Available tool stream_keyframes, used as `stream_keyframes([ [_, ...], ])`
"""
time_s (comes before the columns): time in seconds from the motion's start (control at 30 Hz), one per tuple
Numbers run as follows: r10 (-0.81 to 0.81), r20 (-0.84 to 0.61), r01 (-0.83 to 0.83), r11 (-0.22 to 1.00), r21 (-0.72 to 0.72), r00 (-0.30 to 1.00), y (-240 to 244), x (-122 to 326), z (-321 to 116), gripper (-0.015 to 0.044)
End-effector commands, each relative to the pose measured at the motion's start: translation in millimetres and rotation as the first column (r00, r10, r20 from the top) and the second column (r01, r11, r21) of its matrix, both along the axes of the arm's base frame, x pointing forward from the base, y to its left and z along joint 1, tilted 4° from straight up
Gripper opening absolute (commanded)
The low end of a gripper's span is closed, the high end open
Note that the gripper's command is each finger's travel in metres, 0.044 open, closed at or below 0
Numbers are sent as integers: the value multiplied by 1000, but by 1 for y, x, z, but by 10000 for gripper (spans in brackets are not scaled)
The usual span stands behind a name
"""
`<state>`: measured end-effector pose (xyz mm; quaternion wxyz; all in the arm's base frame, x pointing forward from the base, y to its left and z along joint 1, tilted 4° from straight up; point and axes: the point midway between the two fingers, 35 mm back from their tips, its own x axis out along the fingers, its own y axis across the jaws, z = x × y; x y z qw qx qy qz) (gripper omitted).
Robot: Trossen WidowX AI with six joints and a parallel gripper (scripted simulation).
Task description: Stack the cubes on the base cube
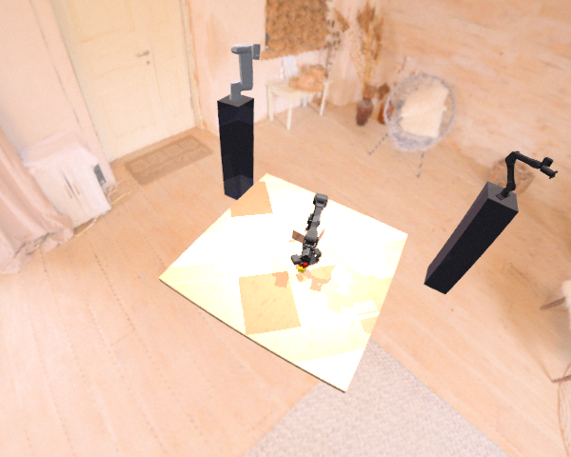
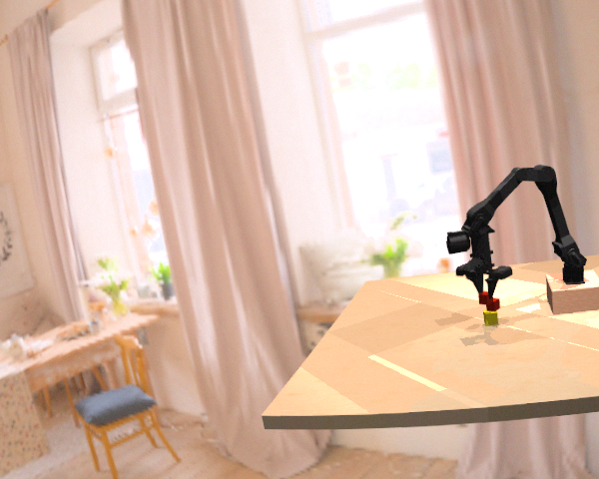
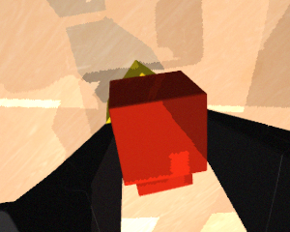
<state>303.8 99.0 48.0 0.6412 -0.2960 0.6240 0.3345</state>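
With one red cube already on the yellow base cube point(image 1: 301, 269) point(image 2: 490, 318) point(image 3: 135, 69), work looks to be at the second placement. Jaws point(image 1: 305, 260) point(image 2: 485, 291) closed on the other loose cube, the held red cube point(image 2: 483, 297) point(image 3: 147, 142), carried above the base and slightly to one side in the exterior view. The placed red cube point(image 2: 493, 303) point(image 3: 164, 187) mostly hides beneath it in the wrist view. From above, cannot tell the two reds apart. Base stands on the desk point(image 1: 202, 268) point(image 2: 371, 383) point(image 3: 24, 53).

Next move, as I judge it: align over the diagonally opposite top corner, keep a slim gap, lower straight, release, withdraw. Main risk: clipping the placed cube with load or fingertip.

Held cube seems near level, side faces toward the fingers; base shows a corner toward the wrist view's upper edge, so turned relative to it. Being cubes, neither has a long axis.
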Motion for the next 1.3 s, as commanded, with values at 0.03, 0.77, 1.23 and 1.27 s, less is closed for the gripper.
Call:
stream_keyframes([
  [0.03,7,2,-7,1000,4,1000,1,1,-1,105],
  [0.77,6,2,-6,1000,4,1000,3,2,-30,105],
  [1.23,5,2,-5,1000,4,1000,3,2,-31,105],
  [1.27,5,2,-5,1000,4,1000,3,2,-31,105],
])
